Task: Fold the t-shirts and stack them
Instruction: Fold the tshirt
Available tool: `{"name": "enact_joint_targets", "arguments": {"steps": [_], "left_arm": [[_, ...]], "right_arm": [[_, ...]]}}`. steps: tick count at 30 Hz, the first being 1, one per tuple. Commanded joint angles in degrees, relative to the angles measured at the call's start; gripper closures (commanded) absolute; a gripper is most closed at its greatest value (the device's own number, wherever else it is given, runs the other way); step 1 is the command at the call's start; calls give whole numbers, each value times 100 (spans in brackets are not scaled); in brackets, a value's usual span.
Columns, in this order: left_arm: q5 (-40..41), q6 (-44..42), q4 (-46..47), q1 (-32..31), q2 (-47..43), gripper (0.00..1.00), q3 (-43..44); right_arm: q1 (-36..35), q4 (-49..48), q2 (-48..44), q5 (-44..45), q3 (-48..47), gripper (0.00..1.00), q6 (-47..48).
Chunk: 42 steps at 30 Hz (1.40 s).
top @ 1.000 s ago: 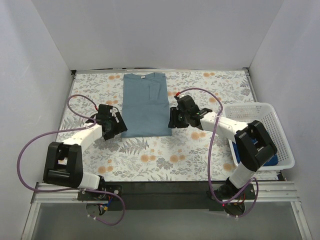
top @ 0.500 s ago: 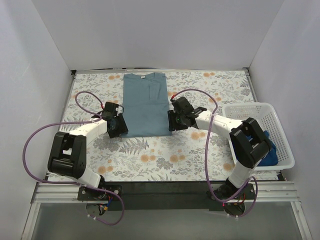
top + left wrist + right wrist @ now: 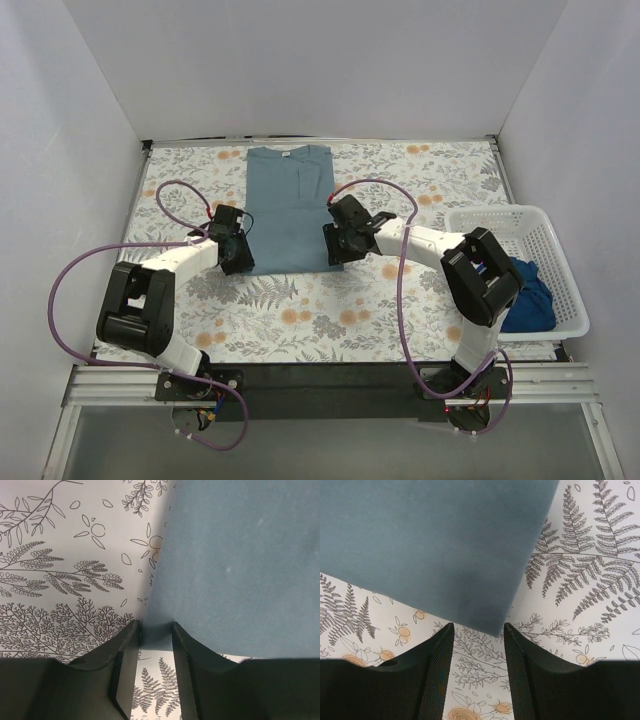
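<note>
Top external view: slate-blue t-shirt (image 3: 290,210) folded into a long strip, flat on the floral table (image 3: 400,300), collar end by the far wall, near edge about mid-table. Open patterned surface on both sides of the strip and toward the arm bases; white walls (image 3: 80,100) close on the left, far and right sides. White lattice basket (image 3: 556,250) at the right edge, well apart from the strip, with a darker blue t-shirt (image 3: 525,295) bunched inside. Purple cables (image 3: 70,290) looping loosely beside each arm. Left gripper (image 3: 238,258) at the strip's near left corner, right gripper (image 3: 333,250) at its near right corner; both arms stretched forward and angled inward, forearms low over the table. Left wrist view: shirt (image 3: 240,565) across the right and upper part, its side edge running down to a corner right at the tips of the left gripper (image 3: 156,630); table print (image 3: 65,555) to the left. Black fingers (image 3: 126,650) narrowly apart, the corner lying between them; cannot tell whether already pinched. Right wrist view: shirt (image 3: 430,540) across the upper left, its corner pointing down into the mouth of the right gripper (image 3: 479,630), fern print (image 3: 590,570) to the right. Jaws plainly apart, the corner just between the fingers (image 3: 517,655) and touched by neither.
</note>
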State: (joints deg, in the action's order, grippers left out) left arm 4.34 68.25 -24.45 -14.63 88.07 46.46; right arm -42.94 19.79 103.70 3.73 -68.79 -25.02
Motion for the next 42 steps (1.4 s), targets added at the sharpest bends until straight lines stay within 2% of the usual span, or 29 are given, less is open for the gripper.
{"name": "enact_joint_targets", "arguments": {"steps": [1,7,8,10,15,22,30,33,34,37,38,42], "left_arm": [[172,-84,-306,-83,96,70,-40],[217,-92,-359,-119,157,76,-5],[217,-101,-368,-127,175,81,-5],[225,-101,-385,-136,193,82,4],[243,-110,-412,-145,202,92,12],[243,-119,-429,-154,219,93,13],[199,-128,-438,-163,254,94,21],[208,-128,-456,-163,263,100,21],[208,-136,-456,-171,272,100,21],[173,-136,-447,-180,289,100,13],[155,-136,-447,-172,350,100,30],[41,-119,-517,-180,474,100,153]], "right_arm": [[-48,130,176,137,-275,49,76],[-74,244,431,427,-354,49,14],[-74,279,467,532,-389,49,-3],[-74,411,598,611,-433,49,-38],[-144,780,809,849,-477,50,-74],[-469,1175,810,911,-345,52,-267],[-523,1440,985,779,-248,57,-399],[-514,1457,1038,805,-283,61,-399],[-523,1466,1047,779,-292,67,-381],[-523,1449,1117,700,-301,95,-303],[-514,1449,1152,682,-301,99,-293],[-523,1466,1144,638,-319,99,-215]]}}
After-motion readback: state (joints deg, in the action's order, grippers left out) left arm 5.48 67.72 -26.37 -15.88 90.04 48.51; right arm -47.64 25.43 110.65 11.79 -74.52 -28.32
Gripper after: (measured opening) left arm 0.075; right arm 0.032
